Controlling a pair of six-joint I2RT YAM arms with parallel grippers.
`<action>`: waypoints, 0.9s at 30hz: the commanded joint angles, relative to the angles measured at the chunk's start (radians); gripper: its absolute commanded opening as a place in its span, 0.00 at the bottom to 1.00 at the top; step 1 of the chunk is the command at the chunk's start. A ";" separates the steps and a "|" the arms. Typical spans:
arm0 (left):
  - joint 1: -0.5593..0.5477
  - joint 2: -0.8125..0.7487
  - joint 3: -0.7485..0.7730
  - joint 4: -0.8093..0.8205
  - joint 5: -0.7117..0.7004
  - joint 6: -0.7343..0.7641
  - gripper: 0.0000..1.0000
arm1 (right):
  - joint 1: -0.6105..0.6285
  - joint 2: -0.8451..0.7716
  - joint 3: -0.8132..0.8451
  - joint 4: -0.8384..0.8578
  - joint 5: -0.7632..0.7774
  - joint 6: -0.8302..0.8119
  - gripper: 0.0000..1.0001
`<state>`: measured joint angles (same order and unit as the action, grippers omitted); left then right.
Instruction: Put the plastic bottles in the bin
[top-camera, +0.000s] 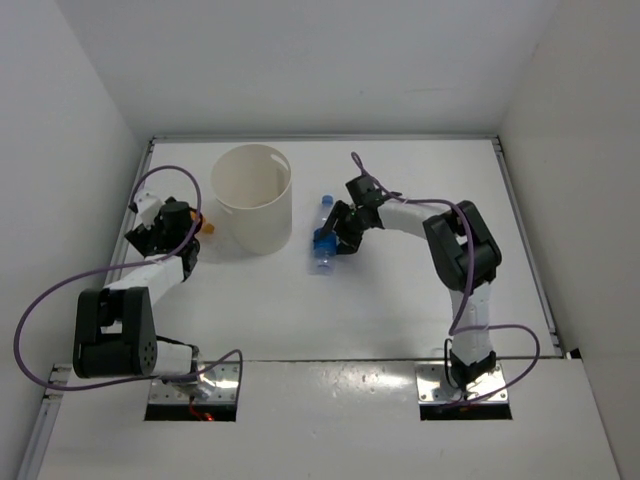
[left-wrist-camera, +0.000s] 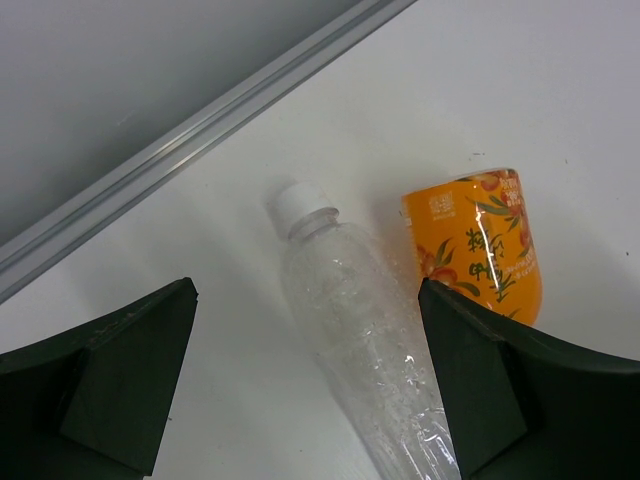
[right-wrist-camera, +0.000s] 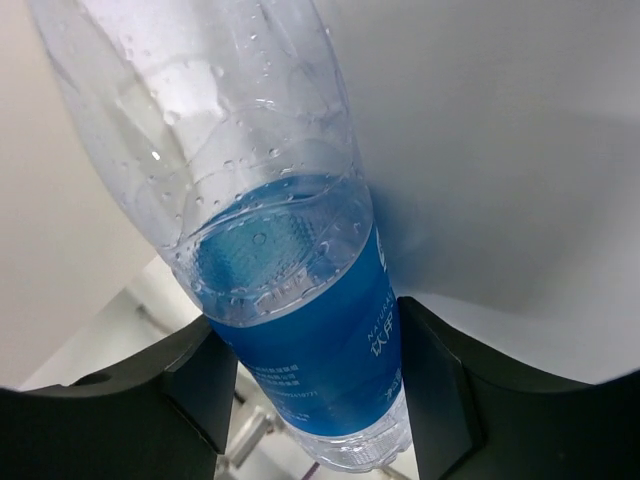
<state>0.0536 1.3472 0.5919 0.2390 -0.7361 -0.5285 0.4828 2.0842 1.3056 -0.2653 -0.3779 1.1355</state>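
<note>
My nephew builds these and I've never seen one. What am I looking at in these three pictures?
Two robot arms are bolted to a white table. The overhead picture looks down on both; the other two come from a camera on each wrist, the dark shapes being its jaws. A cream bin stands on the table. The right arm has its jaws shut on a blue-labelled bottle. The left arm holds open jaws either side of a clear white-capped bottle, lying beside an orange bottle.
</note>
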 joint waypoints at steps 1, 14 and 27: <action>-0.005 -0.011 0.022 0.010 -0.035 -0.024 1.00 | -0.027 -0.094 0.003 -0.097 0.168 -0.013 0.31; 0.005 -0.011 0.022 -0.020 -0.028 -0.034 1.00 | 0.000 -0.450 0.084 -0.037 0.488 -0.088 0.18; 0.005 -0.002 0.052 -0.020 0.010 -0.008 1.00 | 0.249 -0.163 0.816 -0.209 0.674 -0.505 0.18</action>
<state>0.0540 1.3472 0.6014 0.2096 -0.7330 -0.5392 0.6743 1.8317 2.0144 -0.4019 0.2382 0.7784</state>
